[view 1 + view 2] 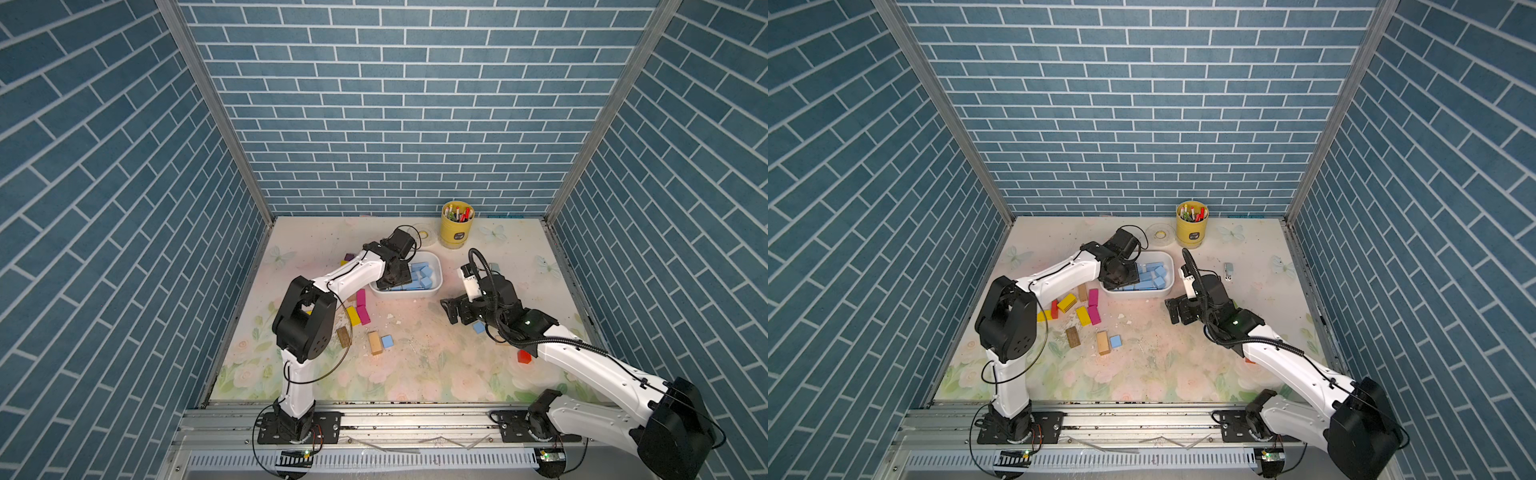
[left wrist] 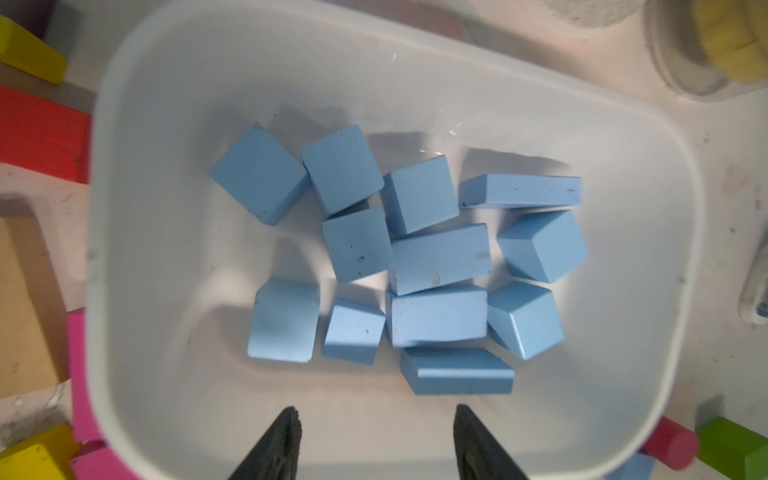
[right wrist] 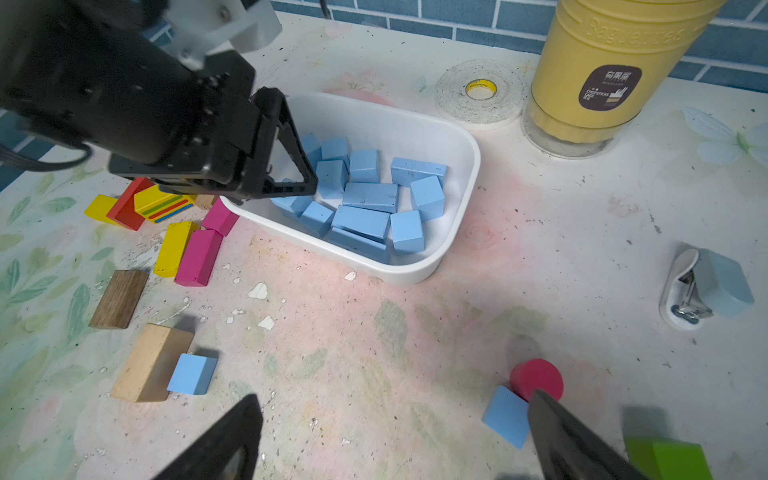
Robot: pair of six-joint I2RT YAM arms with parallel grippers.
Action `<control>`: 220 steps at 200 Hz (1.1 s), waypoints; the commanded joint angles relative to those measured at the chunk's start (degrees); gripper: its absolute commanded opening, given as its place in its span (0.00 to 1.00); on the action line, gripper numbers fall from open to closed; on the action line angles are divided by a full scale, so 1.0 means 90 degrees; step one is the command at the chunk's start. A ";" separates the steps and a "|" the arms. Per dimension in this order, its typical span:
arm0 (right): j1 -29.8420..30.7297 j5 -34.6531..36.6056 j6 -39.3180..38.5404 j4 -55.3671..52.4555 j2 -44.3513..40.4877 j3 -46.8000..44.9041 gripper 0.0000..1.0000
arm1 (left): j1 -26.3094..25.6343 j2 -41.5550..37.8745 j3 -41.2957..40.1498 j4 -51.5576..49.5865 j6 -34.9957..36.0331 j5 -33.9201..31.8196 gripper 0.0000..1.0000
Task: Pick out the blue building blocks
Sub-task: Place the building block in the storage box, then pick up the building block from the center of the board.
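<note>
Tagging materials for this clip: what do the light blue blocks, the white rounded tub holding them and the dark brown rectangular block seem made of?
Light blue blocks: probably painted wood, matte, dark chips at edges.
White rounded tub: likely plastic, smooth, faintly glossy with small glints.
Dark brown rectangular block: bare wood, visible grain streaks.

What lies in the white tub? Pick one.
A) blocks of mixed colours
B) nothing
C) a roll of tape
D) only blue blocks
D: the left wrist view shows the tub holding only blue blocks, with no other colour among them.
</note>
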 commanded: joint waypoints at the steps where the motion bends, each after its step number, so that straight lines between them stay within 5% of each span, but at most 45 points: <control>1: 0.0028 0.0007 -0.0040 0.0059 -0.0120 -0.0065 0.99 | -0.0216 -0.0721 -0.0432 -0.0108 -0.0007 -0.0170 0.64; 91: 0.0028 -0.0039 -0.0011 0.0021 -0.0329 -0.0094 0.99 | -0.1211 -0.2699 -0.2720 0.0570 -0.1366 -0.0457 0.80; 220: 0.0024 0.0091 0.0029 -0.0005 -0.1028 -0.0352 0.99 | -0.1704 -0.1853 -0.3097 0.0817 -0.2385 -0.0643 0.86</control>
